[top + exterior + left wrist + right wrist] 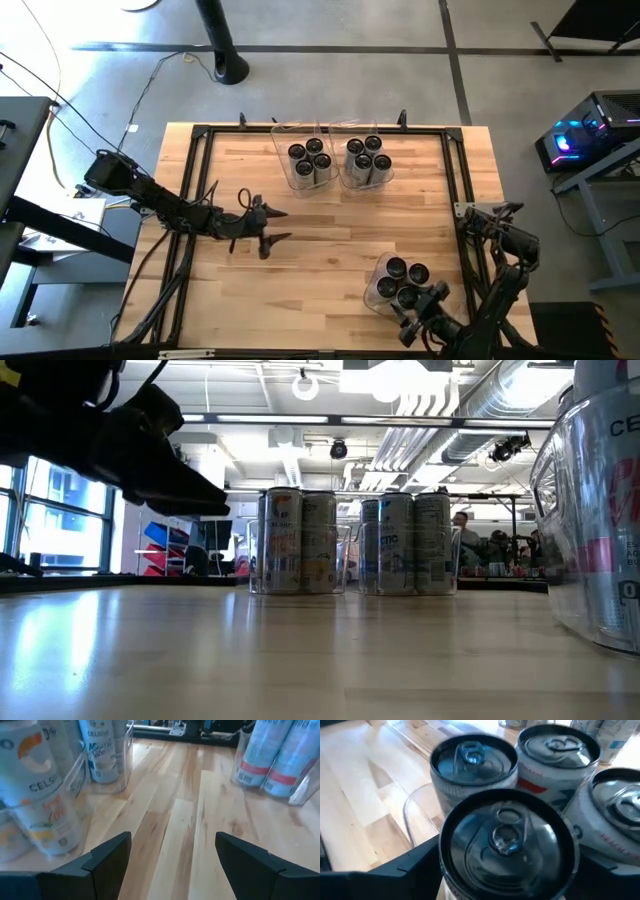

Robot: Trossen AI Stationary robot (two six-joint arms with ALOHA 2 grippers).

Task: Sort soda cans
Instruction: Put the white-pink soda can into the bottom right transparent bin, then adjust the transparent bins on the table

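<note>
Twelve soda cans stand in three clear plastic bins on the wooden table [330, 230]: four in the far-left bin [308, 163], four in the bin beside it [367, 160], and four in the near-right bin [396, 283] close to the table's front edge. A broad stretch of bare planks lies open between the far bins and the near one. The left claw [268, 227] hovers over the table's left-middle, its dark fingers spread and empty. The right claw [507, 865] sits at the near-right bin, its fingers spread on either side of one can [506, 840] with small gaps showing. The cans are smooth cylinders with dark round tops and black rims.
</note>
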